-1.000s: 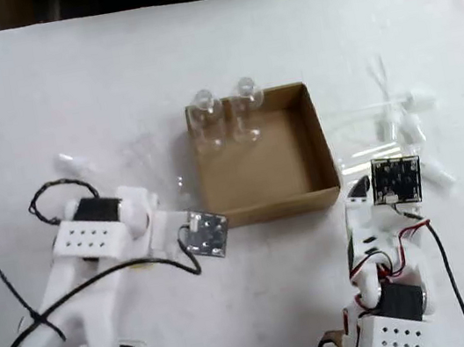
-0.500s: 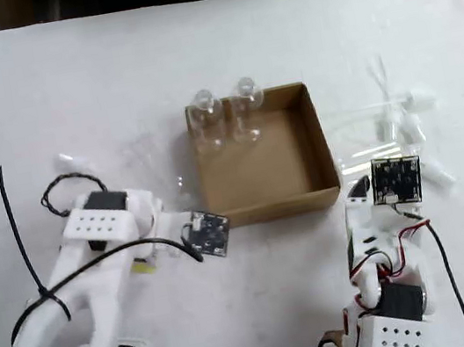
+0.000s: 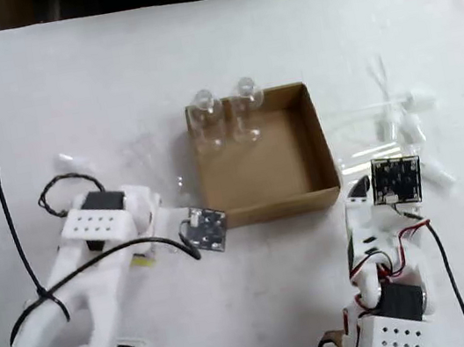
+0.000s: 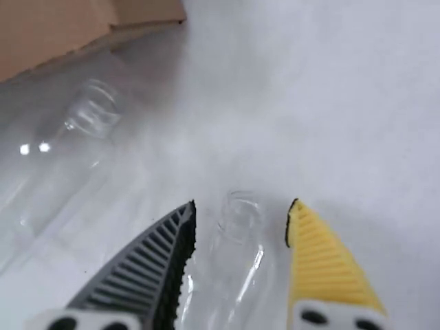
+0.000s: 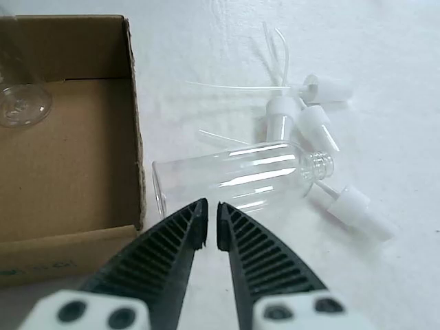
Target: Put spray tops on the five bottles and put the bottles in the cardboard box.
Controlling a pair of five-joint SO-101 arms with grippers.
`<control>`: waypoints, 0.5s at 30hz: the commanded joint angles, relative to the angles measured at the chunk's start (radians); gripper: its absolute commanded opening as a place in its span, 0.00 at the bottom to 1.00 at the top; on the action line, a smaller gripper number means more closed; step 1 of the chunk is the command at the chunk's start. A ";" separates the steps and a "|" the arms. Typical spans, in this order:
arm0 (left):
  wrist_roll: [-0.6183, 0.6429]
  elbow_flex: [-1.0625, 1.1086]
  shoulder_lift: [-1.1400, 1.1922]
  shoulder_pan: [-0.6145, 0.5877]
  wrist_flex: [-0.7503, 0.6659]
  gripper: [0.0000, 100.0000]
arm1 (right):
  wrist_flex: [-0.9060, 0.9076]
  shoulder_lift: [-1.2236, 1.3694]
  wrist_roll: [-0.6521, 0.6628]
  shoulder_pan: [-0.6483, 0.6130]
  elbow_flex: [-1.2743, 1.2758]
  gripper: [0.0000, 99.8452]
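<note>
Since the left gripper sits spread astride a clear bottle lying on the table near the cardboard box, it should close squarely on the body, probably just below the neck. Right gripper is nearly pressed together, empty.

An open brown cardboard box holds two clear plastic bottles, upright and topless, in one far corner. A third bottle lies uncapped just beside the box, white spray tops scattered at its neck. Two further bottles lie topless on the box's opposite side.
</note>
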 commanded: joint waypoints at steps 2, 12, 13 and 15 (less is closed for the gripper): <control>-0.051 -0.029 0.002 -0.047 -0.014 0.21 | 0.005 -0.004 0.009 -0.007 0.009 0.02; -0.054 -0.021 0.004 -0.044 -0.034 0.21 | 0.005 -0.004 0.009 -0.007 0.009 0.02; -0.054 -0.021 0.008 -0.045 -0.038 0.21 | 0.005 -0.004 0.009 -0.007 0.009 0.02; -0.054 -0.026 0.041 -0.044 -0.041 0.21 | 0.005 -0.004 0.009 -0.007 0.009 0.02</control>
